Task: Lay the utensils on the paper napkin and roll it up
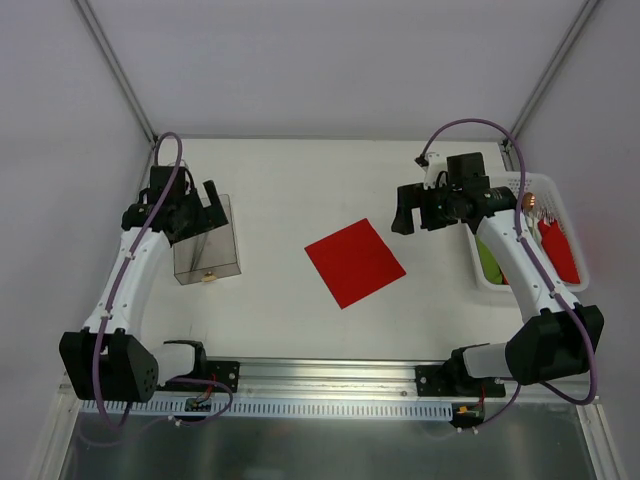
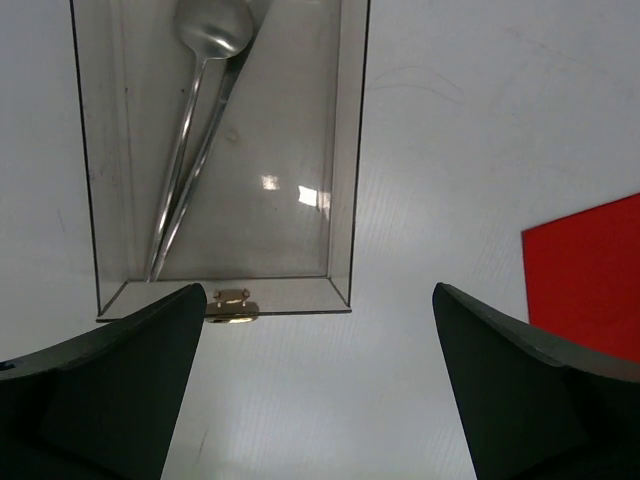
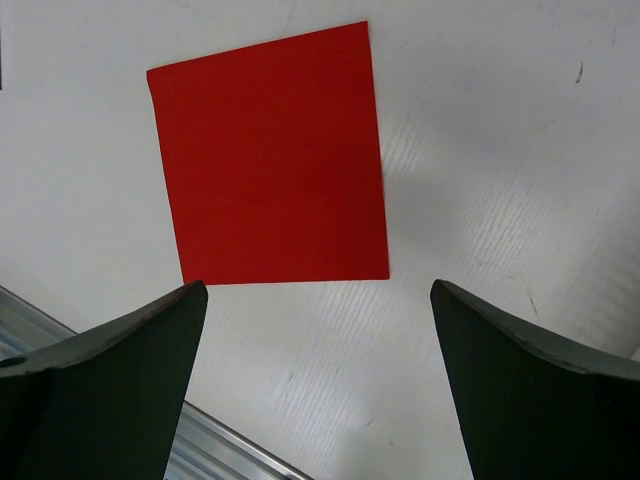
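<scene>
A flat red square paper napkin [image 1: 355,262] lies alone near the middle of the white table [image 1: 290,180]. The slim, shiny silver metal utensils [image 2: 195,140], a round spoon bowl the clearest part of them, lie inside a clear rectangular plastic box [image 1: 207,250] on the table's left side, well apart from the napkin. The left gripper [image 2: 318,292] hangs by the box, jaws spread wide and empty. The right gripper [image 3: 318,287] hovers above the napkin, likewise parted and holding nothing.

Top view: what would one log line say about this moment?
napkin flat, bare | utensils in clear box | left end effector open by box | right end effector open by napkin
</scene>
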You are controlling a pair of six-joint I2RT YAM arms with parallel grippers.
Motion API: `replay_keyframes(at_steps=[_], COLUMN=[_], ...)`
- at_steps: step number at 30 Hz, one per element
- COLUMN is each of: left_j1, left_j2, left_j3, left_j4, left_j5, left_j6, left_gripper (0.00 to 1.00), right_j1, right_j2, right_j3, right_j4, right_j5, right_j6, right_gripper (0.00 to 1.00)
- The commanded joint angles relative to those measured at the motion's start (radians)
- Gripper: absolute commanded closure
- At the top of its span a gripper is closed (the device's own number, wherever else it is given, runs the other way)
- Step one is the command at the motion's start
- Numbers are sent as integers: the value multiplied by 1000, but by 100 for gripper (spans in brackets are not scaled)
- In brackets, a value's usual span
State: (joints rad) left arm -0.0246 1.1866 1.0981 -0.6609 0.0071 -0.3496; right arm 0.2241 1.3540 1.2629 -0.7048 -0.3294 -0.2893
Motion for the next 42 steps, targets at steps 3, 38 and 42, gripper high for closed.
replay_keyframes(at_steps=[3,38,42], left_j1=[8,114,115], left_j2=[116,749,740], left_j3=[132,477,451], left_j4=[-95,-180,-177], left_j5=[-131,-58,-10], left_j6=[103,261,268], left_gripper=[1,68,69], right_j1=[9,12,12], right_j2=[-10,82,92], right_j3=[9,53,59], right_j4=[-2,-41,-44], right_j5=[-10,7,12], right_j6=[-14,-37,-37], right_gripper=[1,1,1])
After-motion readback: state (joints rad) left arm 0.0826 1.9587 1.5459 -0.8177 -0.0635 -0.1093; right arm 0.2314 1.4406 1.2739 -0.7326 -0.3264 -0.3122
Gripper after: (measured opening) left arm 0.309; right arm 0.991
